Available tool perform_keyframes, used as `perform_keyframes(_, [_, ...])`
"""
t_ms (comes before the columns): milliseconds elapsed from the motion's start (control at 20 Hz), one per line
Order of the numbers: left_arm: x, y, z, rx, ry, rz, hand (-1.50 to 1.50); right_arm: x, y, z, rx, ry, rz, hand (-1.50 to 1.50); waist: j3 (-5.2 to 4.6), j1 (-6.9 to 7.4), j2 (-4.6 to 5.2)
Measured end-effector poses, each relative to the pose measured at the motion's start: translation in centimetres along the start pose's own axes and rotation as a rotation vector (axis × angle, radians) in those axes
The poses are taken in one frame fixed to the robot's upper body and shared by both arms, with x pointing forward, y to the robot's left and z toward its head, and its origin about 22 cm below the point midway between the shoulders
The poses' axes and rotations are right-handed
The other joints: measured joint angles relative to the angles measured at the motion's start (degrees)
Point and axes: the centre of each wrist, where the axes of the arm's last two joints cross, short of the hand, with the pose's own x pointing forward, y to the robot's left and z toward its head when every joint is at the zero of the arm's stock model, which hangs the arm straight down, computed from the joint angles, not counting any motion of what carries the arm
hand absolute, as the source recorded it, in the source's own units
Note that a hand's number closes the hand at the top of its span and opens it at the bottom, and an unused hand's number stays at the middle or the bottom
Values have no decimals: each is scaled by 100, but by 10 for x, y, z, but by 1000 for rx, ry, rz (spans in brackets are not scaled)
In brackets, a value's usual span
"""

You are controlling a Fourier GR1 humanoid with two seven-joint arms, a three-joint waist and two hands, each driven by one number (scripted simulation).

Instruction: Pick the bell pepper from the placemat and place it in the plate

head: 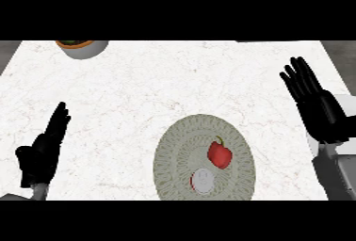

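Observation:
A red bell pepper [220, 155] with a green stem lies on a round, patterned grey placemat [173, 155] near the counter's front edge. Just in front of the pepper, also on the placemat, sits a red can with a silver top; the two look nearly touching. My right hand [316, 106] is open, fingers straight and pointing away, to the right of the placemat and farther back than the pepper. My left hand [40, 153] is open at the lower left, fingers up, well apart from the placemat. Neither hand holds anything.
A grey pot [83, 48] with an orange rim and green plant stands at the counter's back left edge. The white marble counter [139, 94] stretches between the hands and behind the placemat.

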Motion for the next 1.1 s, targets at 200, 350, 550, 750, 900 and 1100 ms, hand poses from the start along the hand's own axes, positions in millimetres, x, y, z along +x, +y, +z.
perform_keyframes(200, [24, -1, -12, -93, -110, -16, 0, -36, -6, 15, -70, 245, -140, -150, -7, 64, -70])
perform_keyframes(350, [51, -9, -20, -188, -249, -21, 0, -70, -13, 36, -106, 518, -158, -150, -13, 92, -46])
perform_keyframes(550, [68, -17, -22, -312, -326, -16, 0, -66, -27, 32, -42, 743, 173, -150, -33, 231, -76])
perform_keyframes(750, [79, -24, -27, -367, -356, -8, 0, -50, -9, 4, 19, 817, 476, -150, -36, 271, -112])
perform_keyframes(900, [80, -23, -28, -389, -361, -9, 0, -39, 21, -19, 36, 865, 587, -150, -30, 258, -136])
perform_keyframes(1100, [84, -17, -30, -401, -356, -4, 0, -17, 56, -45, 59, 944, 673, -150, -26, 224, -156])
